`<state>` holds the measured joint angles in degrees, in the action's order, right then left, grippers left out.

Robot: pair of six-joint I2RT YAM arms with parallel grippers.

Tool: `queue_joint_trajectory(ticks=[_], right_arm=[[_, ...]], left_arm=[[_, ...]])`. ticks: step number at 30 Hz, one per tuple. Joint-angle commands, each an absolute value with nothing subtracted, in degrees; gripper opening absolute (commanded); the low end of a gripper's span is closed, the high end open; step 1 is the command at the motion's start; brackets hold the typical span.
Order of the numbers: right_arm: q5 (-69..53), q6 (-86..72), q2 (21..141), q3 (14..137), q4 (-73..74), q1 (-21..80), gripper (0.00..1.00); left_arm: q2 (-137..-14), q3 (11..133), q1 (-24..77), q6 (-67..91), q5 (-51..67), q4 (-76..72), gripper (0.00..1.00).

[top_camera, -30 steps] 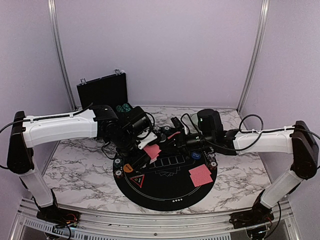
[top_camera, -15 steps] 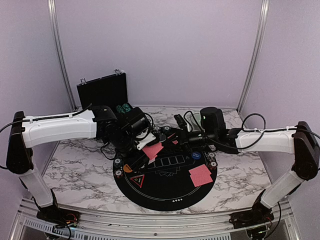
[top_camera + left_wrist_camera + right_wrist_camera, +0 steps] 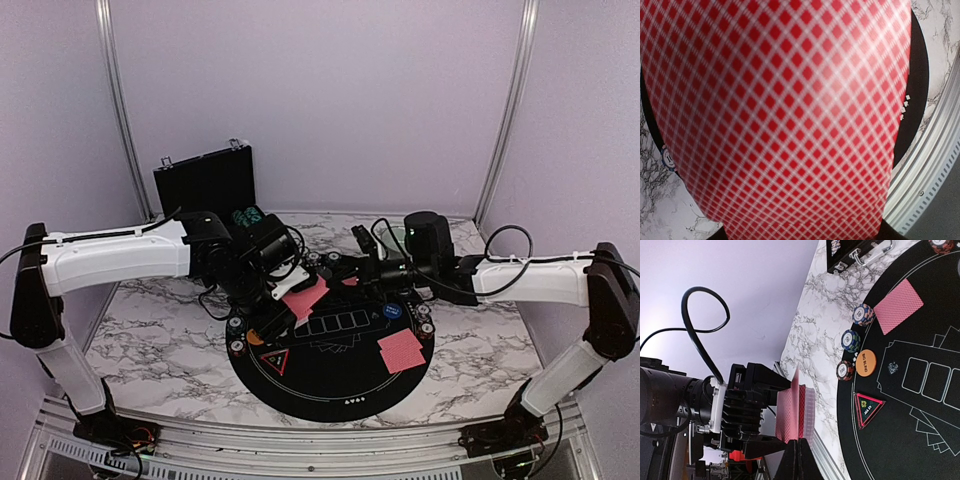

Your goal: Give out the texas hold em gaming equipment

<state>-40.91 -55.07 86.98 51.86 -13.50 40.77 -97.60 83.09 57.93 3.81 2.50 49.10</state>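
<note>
Deck (image 3: 780,120) fills left view; right wrist shows right hand (image 3: 799,442) pinching card (image 3: 797,390).

Playing cards (image 3: 780,120) red, white diamond lattice. Round mat (image 3: 330,375) black, white outlined boxes. Tabletop (image 3: 150,320) white marble, grey veins. Button disc (image 3: 866,362) orange. Hard case (image 3: 205,182) black.

At the middle of the desk (image 3: 150,310), a round mat (image 3: 340,385). Behind its left side, at the desk's rear, a case (image 3: 205,180). Along the mat's left rim, a row of chip stacks (image 3: 851,340), with a button disc (image 3: 866,362) and a triangular marker (image 3: 867,410) just inside them. Beside the rearmost stack, a flat card (image 3: 898,306); on the mat's right half, two overlapping flat cards (image 3: 401,349). Above the mat's left rear, a pack of cards (image 3: 780,120) in the left hand (image 3: 298,292); to its right, an upright card (image 3: 796,390) pinched in the right hand (image 3: 796,442).
</note>
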Motion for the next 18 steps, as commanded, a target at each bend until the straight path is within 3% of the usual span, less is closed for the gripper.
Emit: queue_joint_trajectory(ticks=[1,18], right_arm=[[-42.2,-55.7,85.87,51.96,-15.36,39.15,0.0],[-43.57,-55.92,85.9,51.83,-16.17,36.94,0.0]], left_arm=[[-94.78,81.98,57.18,4.6,2.37,47.72,0.5],[-92.31,77.18,54.09,5.22,3.71,45.11,0.5]])
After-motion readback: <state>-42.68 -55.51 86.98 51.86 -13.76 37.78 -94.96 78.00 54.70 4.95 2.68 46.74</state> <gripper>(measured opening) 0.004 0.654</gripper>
